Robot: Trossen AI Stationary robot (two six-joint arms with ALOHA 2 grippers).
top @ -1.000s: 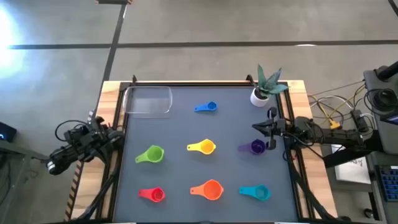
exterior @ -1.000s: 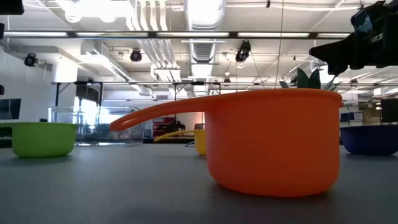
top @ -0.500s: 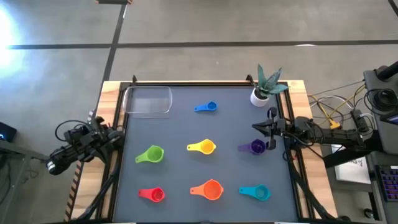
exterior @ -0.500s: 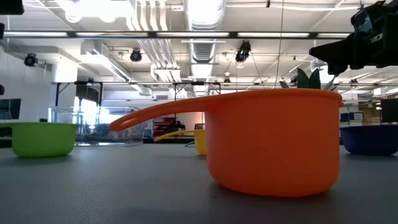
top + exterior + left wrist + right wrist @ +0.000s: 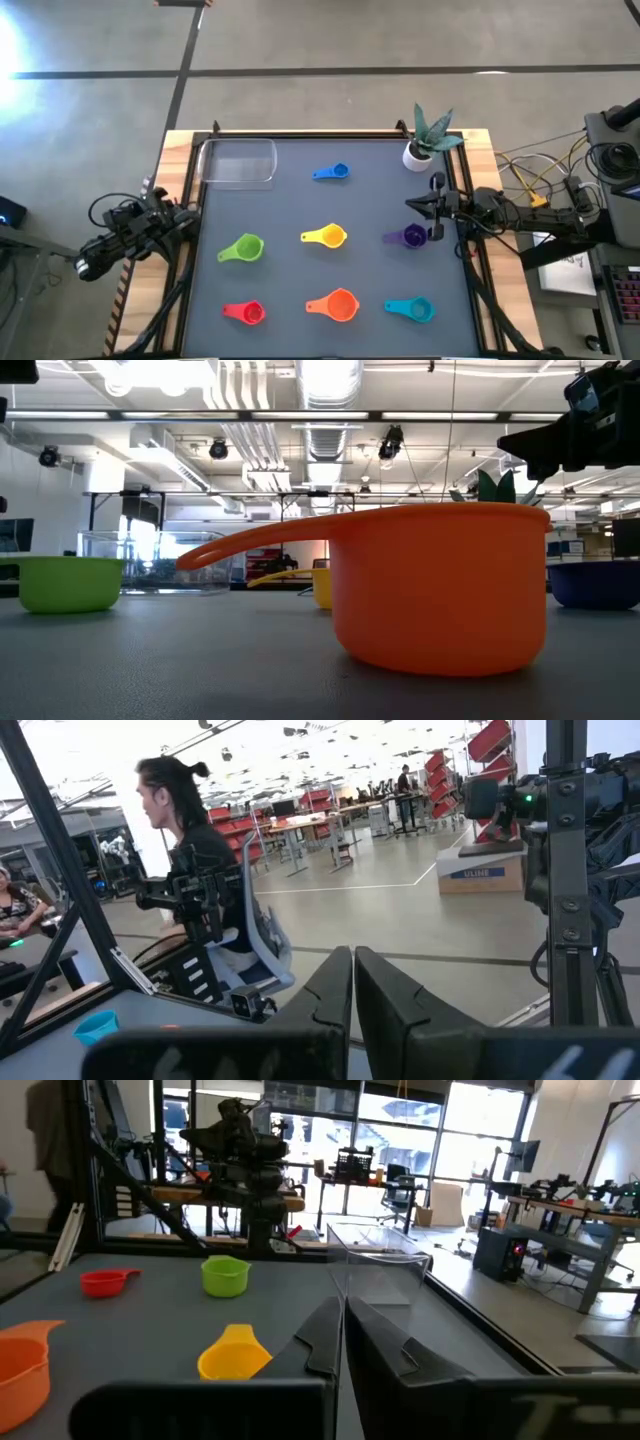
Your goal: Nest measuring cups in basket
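Right tool [image 5: 432,217] sits at the right edge of the worktop [image 5: 290,275], just beside the purple cup [image 5: 412,236], not touching any cup. Right wrist view shows its fingers [image 5: 322,1338] pressed together, holding nothing.

Left tool [image 5: 168,213] is parked off the worktop's left edge, level with the green cup [image 5: 246,248] but well apart from it. Left wrist view shows its fingers [image 5: 330,995] closed against each other, empty.

All seven cups sit apart on the worktop, none nested, none in the basket:
- blue cup [image 5: 338,172] in the far row, centre
- green, yellow cup [image 5: 330,237] and purple in the middle row, left to right
- red cup [image 5: 249,313], orange cup [image 5: 341,305] and teal cup [image 5: 418,310] in the near row, left to right

Handles on all of them point toward the left side.

Basket [image 5: 239,161] is at the far-left corner of the worktop, nothing in it, well apart from the blue cup.

Small white plant pot [image 5: 417,155] with a green plant [image 5: 433,128] stands at the far-right corner, just beyond the right tool.

Low view: orange cup [image 5: 440,585] upright, fills the foreground; green cup [image 5: 65,582] and basket [image 5: 160,562] behind it on the left.

Left wrist view: a person [image 5: 195,845] in dark clothing sits in a chair [image 5: 262,935] beyond the worktop.
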